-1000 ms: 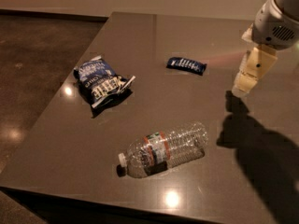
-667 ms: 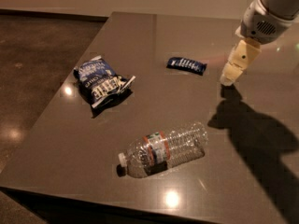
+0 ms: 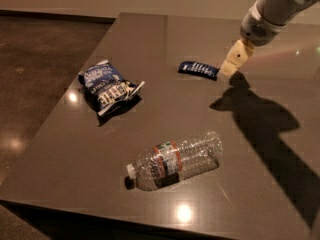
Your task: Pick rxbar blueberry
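Note:
The rxbar blueberry [image 3: 198, 69] is a small flat dark blue wrapper with white lettering, lying on the dark table [image 3: 165, 39] right of centre, toward the far side. My gripper [image 3: 231, 65] comes in from the upper right on a white arm and hangs just to the right of the bar, close above the table, its tan fingers pointing down and left. It holds nothing that I can see.
A puffy blue-and-white chip bag [image 3: 106, 87] lies at the left. A clear plastic water bottle [image 3: 175, 160] lies on its side near the front. The table's left and front edges drop to a dark floor [image 3: 35, 84].
My gripper has moved left and toward the far side, from well right of the bar to right beside it. The bar, bag and bottle have not moved.

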### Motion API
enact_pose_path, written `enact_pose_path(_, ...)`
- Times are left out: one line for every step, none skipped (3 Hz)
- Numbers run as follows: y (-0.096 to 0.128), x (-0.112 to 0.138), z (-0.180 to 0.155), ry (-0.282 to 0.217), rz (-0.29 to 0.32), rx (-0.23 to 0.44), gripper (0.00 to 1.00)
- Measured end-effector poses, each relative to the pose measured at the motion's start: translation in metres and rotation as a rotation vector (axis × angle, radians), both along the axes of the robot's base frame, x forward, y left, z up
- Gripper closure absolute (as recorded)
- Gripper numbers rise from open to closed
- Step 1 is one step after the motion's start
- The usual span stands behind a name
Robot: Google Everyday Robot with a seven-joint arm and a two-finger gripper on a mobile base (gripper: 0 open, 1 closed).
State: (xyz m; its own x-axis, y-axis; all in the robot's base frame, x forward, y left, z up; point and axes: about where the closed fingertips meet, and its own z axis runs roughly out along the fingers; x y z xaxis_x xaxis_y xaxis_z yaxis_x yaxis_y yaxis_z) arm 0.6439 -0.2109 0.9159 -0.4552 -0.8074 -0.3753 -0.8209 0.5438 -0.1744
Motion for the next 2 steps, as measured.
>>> enact_pose_path(0.01, 0.027, -0.02, 0.012, -0.023, 0.013, 0.0)
enact_pose_path(0.015, 0.048, -0.042, 0.041, -0.039, 0.009, 0.0)
